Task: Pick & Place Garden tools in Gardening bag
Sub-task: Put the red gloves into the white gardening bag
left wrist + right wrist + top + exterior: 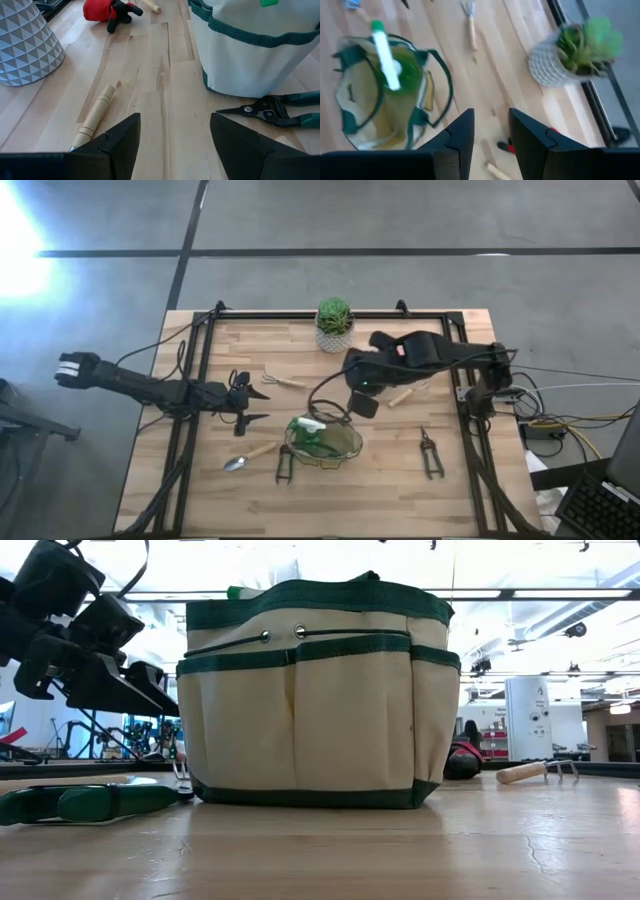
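gardening bag (324, 442) upright w/ spray bottle (387, 56) inside. right gripper (490, 131) above bag, fingers parted, empty. left gripper (172, 145) beside bag, spread, empty, nr rake (94, 120). risk: descending arm snags bag handle, tips bag.

Beige green-trimmed gardening bag (324, 442) upright (spray bottle (386, 55) inside), trowel (250, 455), shears (431, 453) nearby

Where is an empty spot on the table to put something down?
Bare wood lies between the gardening bag and the shears at the table's right, and along the front edge. It is crowded around the bag: spoon-like trowel, second shears, and both grippers.
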Robot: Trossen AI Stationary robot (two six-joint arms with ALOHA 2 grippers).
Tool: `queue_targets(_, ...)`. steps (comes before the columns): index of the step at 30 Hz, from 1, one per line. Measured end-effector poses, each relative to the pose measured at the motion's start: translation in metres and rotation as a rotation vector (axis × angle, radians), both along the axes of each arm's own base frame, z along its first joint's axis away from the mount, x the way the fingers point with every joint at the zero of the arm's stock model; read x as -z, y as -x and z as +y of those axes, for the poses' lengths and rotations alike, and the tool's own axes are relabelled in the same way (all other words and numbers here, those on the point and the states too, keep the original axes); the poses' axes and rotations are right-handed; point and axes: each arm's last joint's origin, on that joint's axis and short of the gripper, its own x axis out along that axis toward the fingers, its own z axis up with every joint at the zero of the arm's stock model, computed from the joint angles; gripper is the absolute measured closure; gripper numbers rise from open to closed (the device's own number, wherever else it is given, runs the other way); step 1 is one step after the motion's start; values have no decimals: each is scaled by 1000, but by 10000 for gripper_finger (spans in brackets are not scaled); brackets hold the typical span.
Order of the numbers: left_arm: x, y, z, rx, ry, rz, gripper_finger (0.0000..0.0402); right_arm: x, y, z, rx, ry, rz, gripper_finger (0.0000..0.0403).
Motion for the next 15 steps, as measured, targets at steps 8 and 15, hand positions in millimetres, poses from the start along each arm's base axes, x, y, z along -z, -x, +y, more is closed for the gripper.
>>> queue_targets(8, 0, 0, 0, 0, 0, 2, 161, 41, 30, -11, 137, 24, 144, 309)
queue_targets(15, 0, 0, 0, 0, 0, 2, 161, 79, 59, -51, 433, -23, 182, 325)
